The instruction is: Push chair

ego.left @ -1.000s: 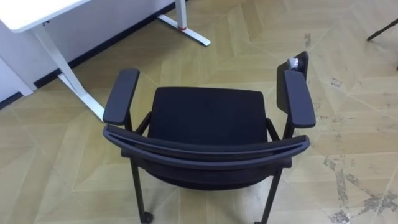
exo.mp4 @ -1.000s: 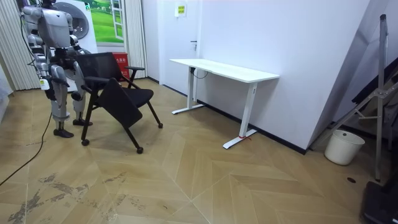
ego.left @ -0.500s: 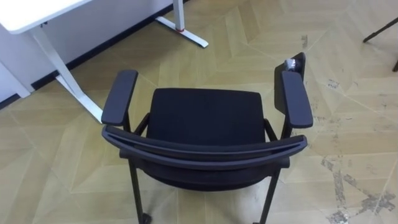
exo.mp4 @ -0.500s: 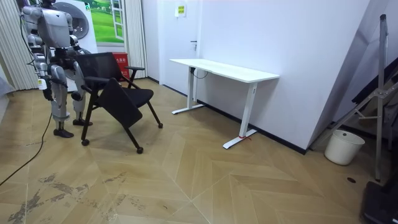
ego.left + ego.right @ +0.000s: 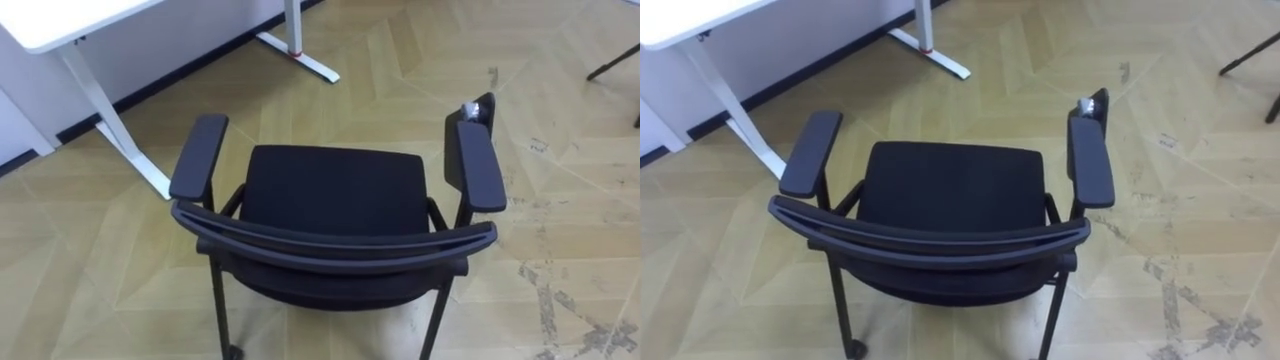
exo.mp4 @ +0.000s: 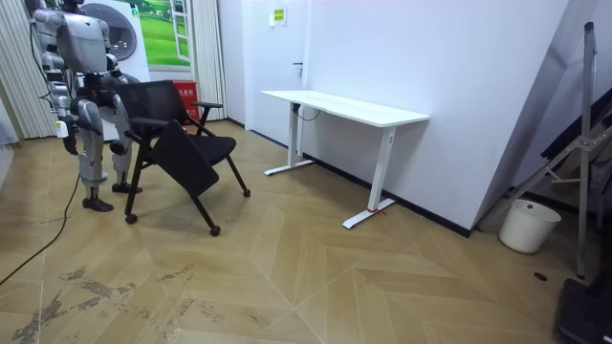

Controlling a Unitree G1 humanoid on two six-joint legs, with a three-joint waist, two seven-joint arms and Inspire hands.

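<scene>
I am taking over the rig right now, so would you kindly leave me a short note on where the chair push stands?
Right robot hand: hangs at the robot's side in the room view, too far off to read its state.
Left robot hand: state unknown.
Chair: directly in front of the robot, backrest nearest it. Nothing rests on the backrest or the armrests.
Desk: ahead and to the robot's left, apart from the chair.
Done: the robot stands right behind the chair.
Left: get the hands onto the backrest and push, probably toward the desk.
</scene>
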